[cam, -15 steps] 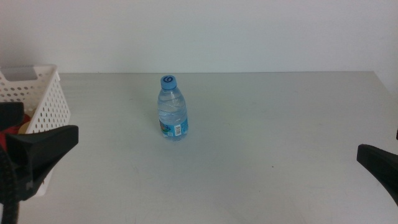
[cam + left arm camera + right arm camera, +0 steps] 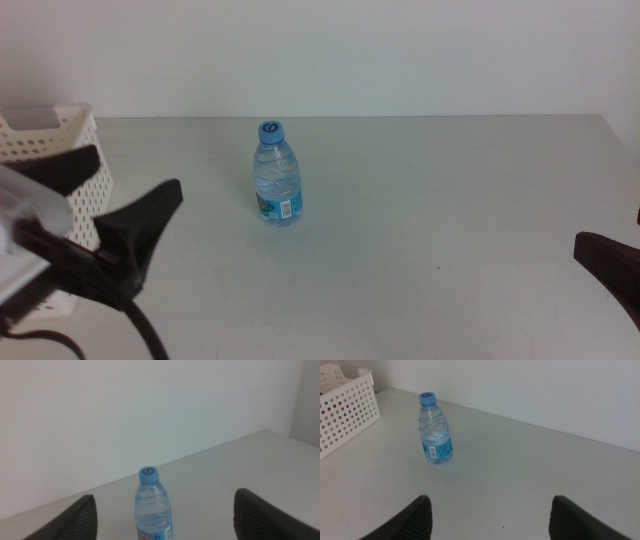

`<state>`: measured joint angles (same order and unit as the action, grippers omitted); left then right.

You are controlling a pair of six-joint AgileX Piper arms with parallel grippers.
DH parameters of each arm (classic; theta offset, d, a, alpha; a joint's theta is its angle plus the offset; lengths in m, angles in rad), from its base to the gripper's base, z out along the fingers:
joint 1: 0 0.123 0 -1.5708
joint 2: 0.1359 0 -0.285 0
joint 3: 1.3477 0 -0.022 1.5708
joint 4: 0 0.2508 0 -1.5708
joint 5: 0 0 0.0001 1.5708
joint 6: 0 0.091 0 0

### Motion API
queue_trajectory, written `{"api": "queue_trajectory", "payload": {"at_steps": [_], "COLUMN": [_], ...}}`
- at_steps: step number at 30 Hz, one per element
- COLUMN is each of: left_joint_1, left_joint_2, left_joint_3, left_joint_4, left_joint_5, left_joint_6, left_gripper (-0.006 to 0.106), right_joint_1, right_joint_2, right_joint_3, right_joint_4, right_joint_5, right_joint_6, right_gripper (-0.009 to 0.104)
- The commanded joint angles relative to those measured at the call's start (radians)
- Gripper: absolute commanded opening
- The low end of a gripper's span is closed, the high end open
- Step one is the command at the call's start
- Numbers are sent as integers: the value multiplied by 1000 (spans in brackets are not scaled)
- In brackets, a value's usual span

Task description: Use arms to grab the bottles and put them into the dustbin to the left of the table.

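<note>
At the far left of the table (image 2: pixel 450 200) stands the white perforated dustbin (image 2: pixel 60 160), its contents hidden in these views. Just in front of it and to its right, the left hand (image 2: pixel 125 185) hangs above the table with its dark jaws spread wide, holding nothing, pointed toward the clear bottle (image 2: pixel 277 173). That bottle stands upright near the middle of the table, blue cap on top, blue label low on its body, well apart from the bin and touched by neither hand. At the near right edge the right hand (image 2: pixel 490 515) waits well above the table, jaws likewise wide apart and empty, well apart from the bottle.
</note>
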<state>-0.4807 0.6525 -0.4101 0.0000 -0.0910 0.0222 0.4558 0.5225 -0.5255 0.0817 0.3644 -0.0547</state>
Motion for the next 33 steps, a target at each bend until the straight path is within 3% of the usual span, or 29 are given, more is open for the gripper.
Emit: {"api": "queue_trajectory", "payload": {"at_steps": [1,12,24,33], "left_joint_1": [-7,-7,17,76], "left_joint_2": [37,404,844,1062], "left_joint_3": [48,75,-232,-432], "left_joint_4": [0,0,0,134], "left_joint_5": [-256,-493,-549,-550], "left_joint_6": [-38,-50,-51,-131], "left_gripper": [94,94,94,94], "right_joint_1": [4,4,4,4], "right_joint_2": [0,0,0,0], "right_joint_3": [-26,-26,-26,-26], "right_joint_4": [-2,-2,-2,-2], "right_joint_5": [-65,-65,-65,-65], "right_joint_6": [-13,-13,-13,-13], "right_gripper": [59,59,59,59]}}
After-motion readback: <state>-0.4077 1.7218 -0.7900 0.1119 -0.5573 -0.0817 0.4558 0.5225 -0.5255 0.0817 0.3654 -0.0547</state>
